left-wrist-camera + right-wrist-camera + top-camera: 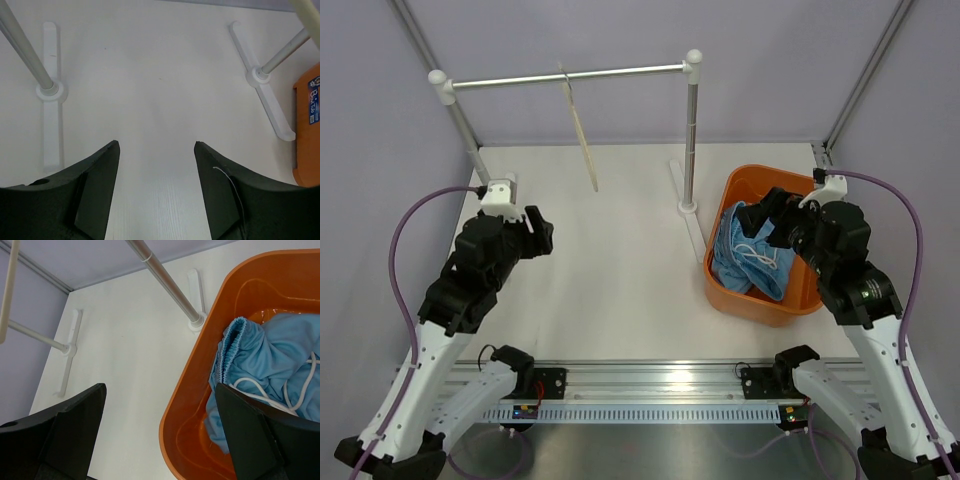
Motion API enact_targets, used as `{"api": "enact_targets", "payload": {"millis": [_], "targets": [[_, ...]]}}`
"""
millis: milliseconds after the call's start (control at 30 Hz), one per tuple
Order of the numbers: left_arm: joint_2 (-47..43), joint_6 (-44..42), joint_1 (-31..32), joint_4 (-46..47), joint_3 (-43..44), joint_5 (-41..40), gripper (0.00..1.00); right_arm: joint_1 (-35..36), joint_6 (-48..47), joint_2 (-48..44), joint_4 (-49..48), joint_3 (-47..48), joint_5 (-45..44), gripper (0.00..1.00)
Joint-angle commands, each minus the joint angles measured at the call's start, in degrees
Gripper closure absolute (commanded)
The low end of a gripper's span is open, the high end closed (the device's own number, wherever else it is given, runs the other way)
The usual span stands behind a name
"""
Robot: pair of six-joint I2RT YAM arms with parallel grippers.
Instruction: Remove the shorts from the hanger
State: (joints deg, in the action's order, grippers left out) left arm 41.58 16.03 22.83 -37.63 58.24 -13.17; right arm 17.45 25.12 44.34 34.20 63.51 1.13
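Soft light-blue fabric shorts (745,255) in orange plastic tub (760,308); right end effector (160,387) above it, left end effector (156,145) well left, both spread, empty; raise straight up, clear of white drawstring (260,388).

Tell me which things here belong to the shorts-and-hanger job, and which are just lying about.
Part of the job:
- shorts, crumpled in the orange tub
- hanger, hanging bare from the rail

Just standing about:
- orange tub, though it holds the shorts
- rail and its posts
- table
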Motion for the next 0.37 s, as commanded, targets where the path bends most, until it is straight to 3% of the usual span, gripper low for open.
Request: {"api": "enact_targets", "payload": {"millis": [0, 333], "targets": [[-0.98, -2.05, 0.28, 6.33, -1.45, 1.66, 0.34, -0.14, -1.92, 0.4, 0.43, 0.13, -0.33, 0.01], [-3.0, -3.2, 0.2, 8.1, -5.85, 0.43, 0.33, -0.23, -3.42, -1.09, 2.64, -1.19, -2.97, 0.0]]}}
